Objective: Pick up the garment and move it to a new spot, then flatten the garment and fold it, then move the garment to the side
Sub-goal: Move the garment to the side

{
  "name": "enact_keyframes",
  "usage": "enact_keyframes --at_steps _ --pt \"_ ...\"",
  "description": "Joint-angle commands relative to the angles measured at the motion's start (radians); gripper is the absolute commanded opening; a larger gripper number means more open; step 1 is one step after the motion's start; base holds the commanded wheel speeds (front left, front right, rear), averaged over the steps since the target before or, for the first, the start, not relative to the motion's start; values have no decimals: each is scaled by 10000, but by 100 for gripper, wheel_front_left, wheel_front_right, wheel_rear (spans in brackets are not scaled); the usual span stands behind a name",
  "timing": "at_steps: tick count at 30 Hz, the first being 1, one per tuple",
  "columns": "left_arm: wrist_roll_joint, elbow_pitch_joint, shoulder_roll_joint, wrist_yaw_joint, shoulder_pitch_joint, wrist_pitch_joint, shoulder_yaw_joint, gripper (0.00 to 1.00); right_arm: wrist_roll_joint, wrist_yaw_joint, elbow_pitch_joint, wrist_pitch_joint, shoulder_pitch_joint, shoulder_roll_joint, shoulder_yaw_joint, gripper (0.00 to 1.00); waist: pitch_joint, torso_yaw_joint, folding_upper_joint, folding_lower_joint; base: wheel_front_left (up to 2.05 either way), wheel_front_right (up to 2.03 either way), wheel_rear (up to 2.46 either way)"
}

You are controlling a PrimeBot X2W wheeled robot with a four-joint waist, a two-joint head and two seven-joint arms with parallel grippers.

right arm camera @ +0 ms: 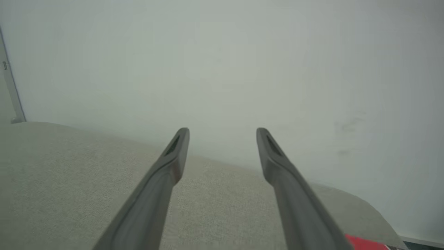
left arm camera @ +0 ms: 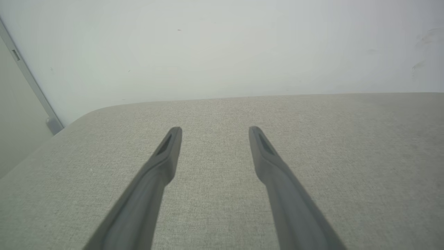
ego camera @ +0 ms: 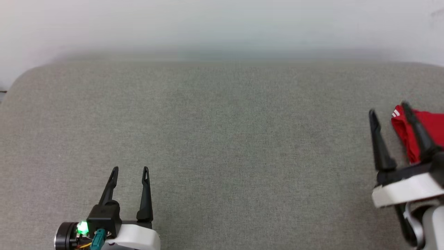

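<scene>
The red garment (ego camera: 430, 130) lies folded at the right edge of the grey cushioned surface (ego camera: 222, 139), cut off by the head view's border, with a bit of white trim at its left tip. My right gripper (ego camera: 387, 108) stands open just left of it, one finger crossing in front of the red cloth, nothing between the fingers. In the right wrist view that gripper (right arm camera: 222, 131) is open and a sliver of the garment (right arm camera: 364, 242) shows at the bottom right. My left gripper (ego camera: 130, 169) is open at the lower left, empty, as the left wrist view (left arm camera: 215, 129) confirms.
A pale wall (ego camera: 222, 24) runs behind the cushioned surface. The surface's rounded far left corner (left arm camera: 83, 116) meets a grey vertical strip (left arm camera: 31, 83) by the wall.
</scene>
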Motion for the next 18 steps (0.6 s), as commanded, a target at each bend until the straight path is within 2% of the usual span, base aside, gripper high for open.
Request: enact_keyframes --at_steps 1,8,18 --pt "10 26 -28 -31 112 -22 -13 100 35 -15 49 -46 251 80 45 100 -152 36 0 1 0 0 0" --pt "41 204 -82 -125 385 -22 -35 100 -14 -15 92 -258 1690 897 -50 100 -704 98 0 1 0 0 0" --pt "-85 288 -138 -357 742 -22 -24 100 -191 -15 -358 -189 2903 1458 -338 100 -1111 114 0 1 0 0 0"
